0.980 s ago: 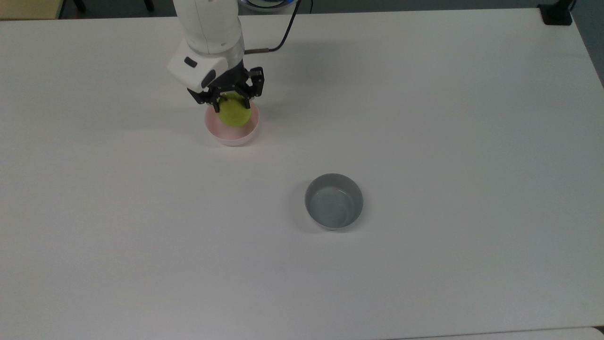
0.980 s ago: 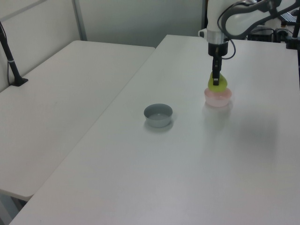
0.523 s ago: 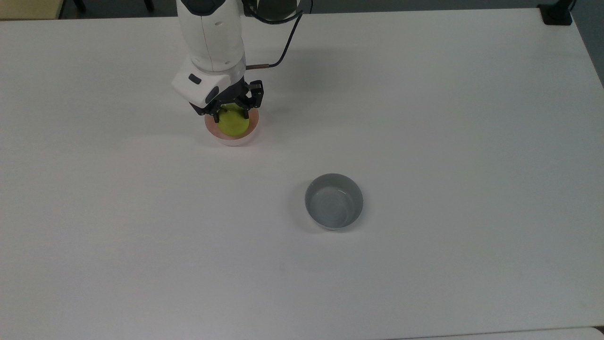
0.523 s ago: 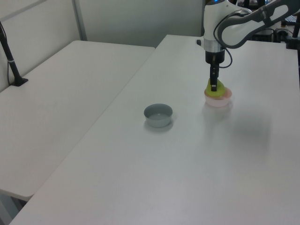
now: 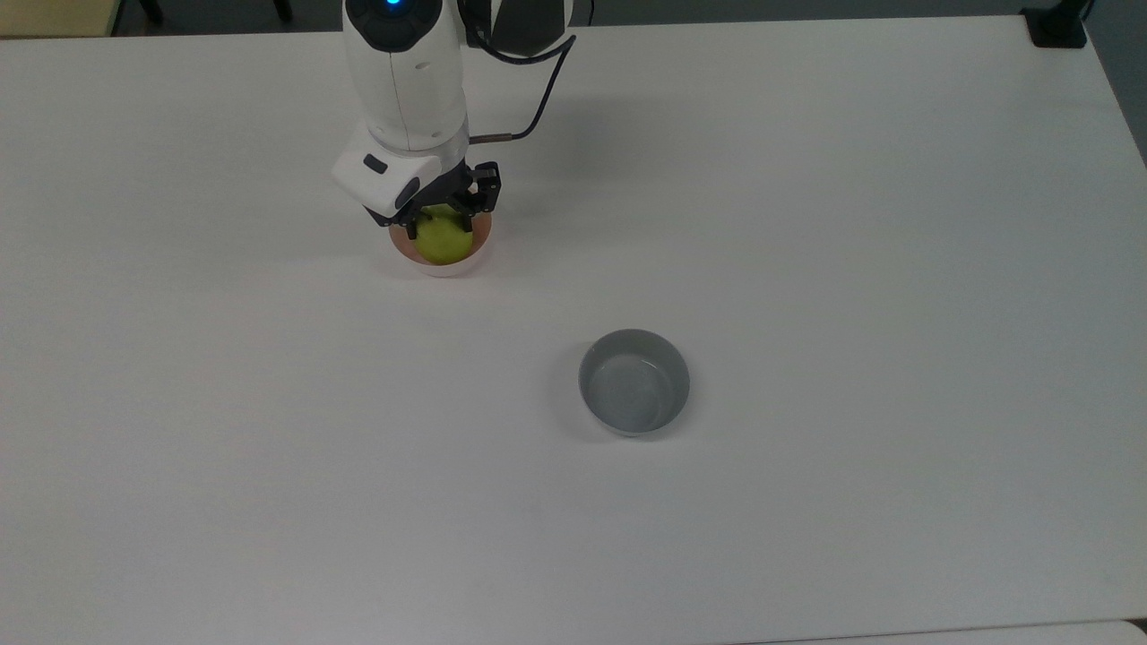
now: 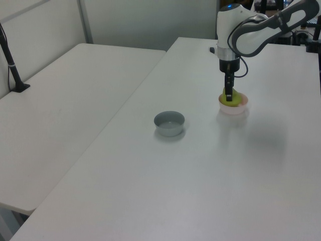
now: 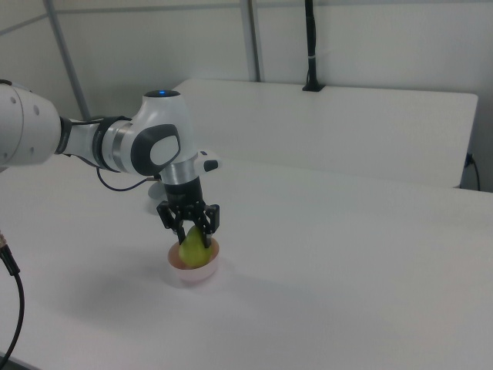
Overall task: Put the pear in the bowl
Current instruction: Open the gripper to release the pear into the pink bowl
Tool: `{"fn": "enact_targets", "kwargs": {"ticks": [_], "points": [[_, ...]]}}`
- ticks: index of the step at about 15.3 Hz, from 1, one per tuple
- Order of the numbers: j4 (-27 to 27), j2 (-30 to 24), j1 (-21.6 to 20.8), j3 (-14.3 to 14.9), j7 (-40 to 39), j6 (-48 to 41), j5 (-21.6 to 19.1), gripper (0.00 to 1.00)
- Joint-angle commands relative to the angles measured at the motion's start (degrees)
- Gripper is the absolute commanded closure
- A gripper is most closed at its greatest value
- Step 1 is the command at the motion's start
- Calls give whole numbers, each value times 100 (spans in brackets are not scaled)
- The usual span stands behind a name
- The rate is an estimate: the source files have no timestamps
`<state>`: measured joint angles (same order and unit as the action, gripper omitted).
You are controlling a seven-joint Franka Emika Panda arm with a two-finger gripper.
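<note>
White worktop fills the scene, wide and matte, and it carries three things: one pear, one pale pink bowl and one grey bowl.

The pear is yellow-green and sits down inside the pink bowl, near the top view's upper left. In the right view the pear stands tall, its upper half rising above the bowl's rim. The grey bowl stands well apart from them, near the middle of the top view, with nothing in it.

I am one white arm, reaching down over the pink bowl with my wrist pointing almost straight at the worktop. My black fingers hang to either side of the pear's upper part and are closed on it, one on each flank as the right view shows. In the left view my fingers come down as a single dark line onto the pear in the bowl.

My wrist covers the pear's top and the far rim of the pink bowl in the top view. The pear's stem is hidden between my fingers. I cannot tell whether the pear's base rests on the bowl's floor. A second white table stands beside my worktop, with a dark post on it.
</note>
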<state>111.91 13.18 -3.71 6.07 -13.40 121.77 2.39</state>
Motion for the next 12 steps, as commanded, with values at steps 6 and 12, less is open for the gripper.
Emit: {"fn": "enact_targets", "kwargs": {"ticks": [6, 12], "points": [[130, -61, -25, 52, 100, 128, 113, 4], [77, -175, 1, 52, 127, 40, 113, 0]]}}
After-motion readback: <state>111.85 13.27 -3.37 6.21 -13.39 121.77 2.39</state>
